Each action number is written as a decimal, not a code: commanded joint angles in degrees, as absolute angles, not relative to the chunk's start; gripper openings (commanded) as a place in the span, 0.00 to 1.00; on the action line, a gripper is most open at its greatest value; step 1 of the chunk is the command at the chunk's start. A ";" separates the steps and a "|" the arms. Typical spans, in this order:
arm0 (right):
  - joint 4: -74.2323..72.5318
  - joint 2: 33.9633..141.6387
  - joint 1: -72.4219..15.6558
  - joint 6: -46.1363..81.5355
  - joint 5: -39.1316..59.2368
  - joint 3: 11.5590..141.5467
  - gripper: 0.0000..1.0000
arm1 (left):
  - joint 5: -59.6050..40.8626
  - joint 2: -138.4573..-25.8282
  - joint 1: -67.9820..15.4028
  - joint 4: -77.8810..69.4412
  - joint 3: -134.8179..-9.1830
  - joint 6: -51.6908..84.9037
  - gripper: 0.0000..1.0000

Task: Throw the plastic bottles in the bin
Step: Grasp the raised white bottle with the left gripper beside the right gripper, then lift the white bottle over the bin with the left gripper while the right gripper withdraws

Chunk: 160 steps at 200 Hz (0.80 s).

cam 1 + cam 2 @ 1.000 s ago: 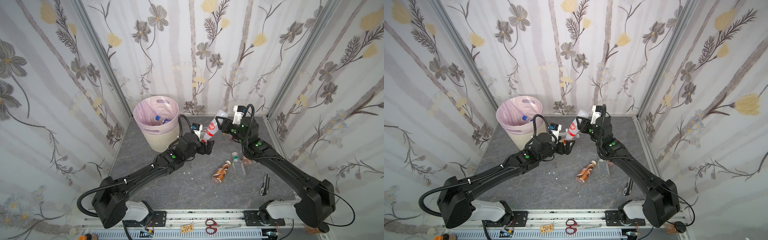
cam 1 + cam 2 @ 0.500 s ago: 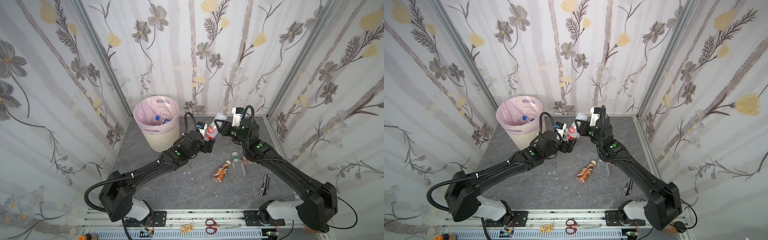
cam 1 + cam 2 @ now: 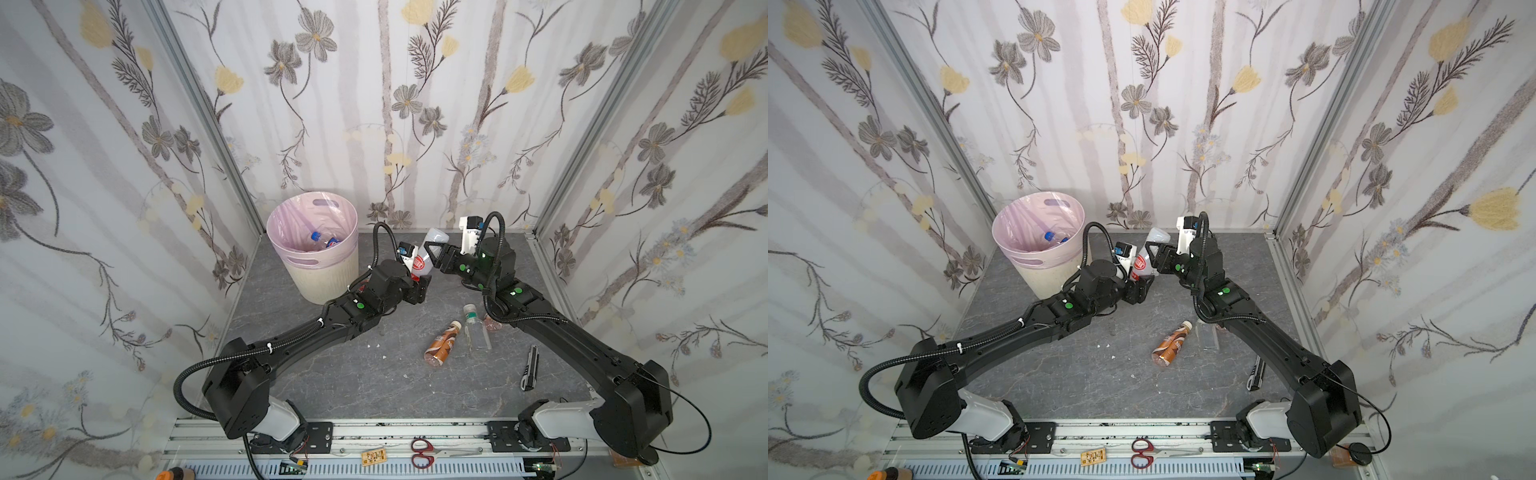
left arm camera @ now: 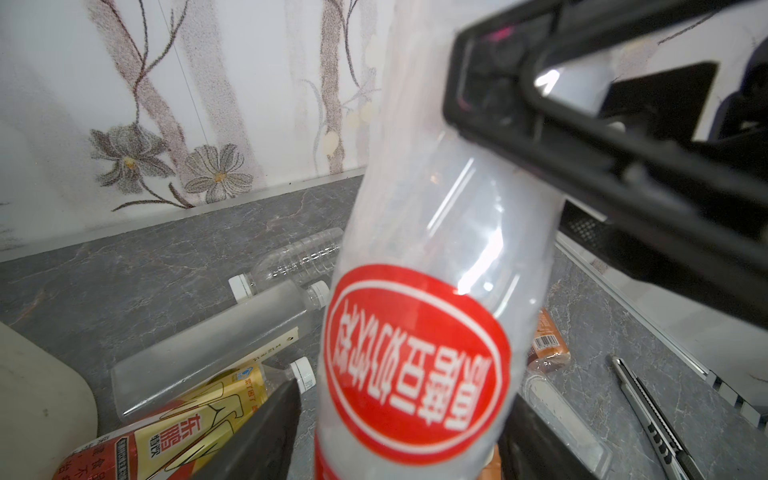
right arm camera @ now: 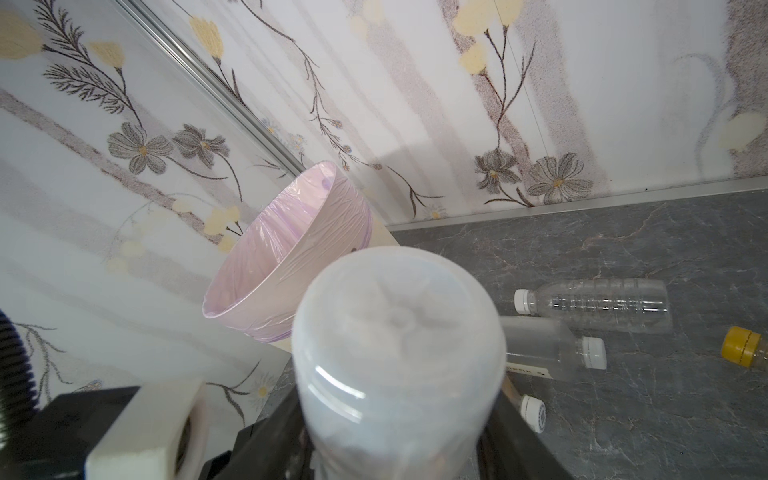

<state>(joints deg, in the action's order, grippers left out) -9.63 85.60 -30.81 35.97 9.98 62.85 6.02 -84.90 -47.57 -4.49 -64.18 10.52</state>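
While the frosted red-label bottle (image 3: 419, 262) hangs base-up in the air near the bin (image 3: 328, 284), the right gripper (image 3: 433, 254) is clamped on its upper body. The left gripper (image 3: 417, 284) flanks its neck end; whether it grips, I cannot tell. Seemingly empty, light and thin-walled, the bottle may dent or slip, so the stiffer neck end seems the safest hold.

Floral-papered walls (image 3: 374, 104) enclose a grey marbled floor (image 3: 353, 374), evenly lit.
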 commanded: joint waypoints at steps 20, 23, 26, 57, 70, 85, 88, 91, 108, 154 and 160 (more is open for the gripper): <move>-12.91 86.35 -30.86 36.85 11.94 62.67 0.58 | 7.68 -84.86 -47.54 -8.28 -63.81 9.59 0.59; -12.96 86.39 -30.90 36.83 12.06 62.67 0.58 | 7.81 -84.83 -47.53 -8.35 -63.70 9.58 0.58; -12.95 86.46 -30.86 36.87 12.12 62.67 0.58 | 7.86 -84.74 -47.47 -8.43 -63.56 9.61 0.58; -12.45 86.67 -30.85 36.60 13.01 63.15 0.69 | 8.69 -83.92 -47.54 -9.00 -63.12 9.33 0.49; -11.79 86.03 -30.62 36.11 12.77 63.37 0.79 | 9.47 -83.33 -47.50 -9.05 -62.78 9.23 0.49; -11.21 84.47 -29.77 35.12 12.36 63.45 0.90 | 11.13 -82.32 -47.51 -9.05 -62.36 9.11 0.48; -11.11 84.06 -29.52 34.97 12.23 63.46 0.91 | 11.52 -82.06 -47.56 -9.10 -62.23 9.04 0.48; -10.98 83.54 -29.24 34.86 12.10 63.46 0.94 | 11.98 -81.71 -47.55 -9.07 -62.15 8.94 0.48; -10.86 80.25 -27.45 34.04 10.84 62.70 1.00 | 14.61 -79.57 -47.54 -8.96 -61.79 7.82 0.48; -10.25 69.48 -21.28 33.21 6.89 59.08 1.00 | 29.52 -67.94 -47.35 -9.05 -63.33 -0.13 0.50; -10.33 68.51 -20.78 33.05 6.39 58.52 1.00 | 30.84 -65.75 -47.29 -9.14 -64.34 -1.80 0.50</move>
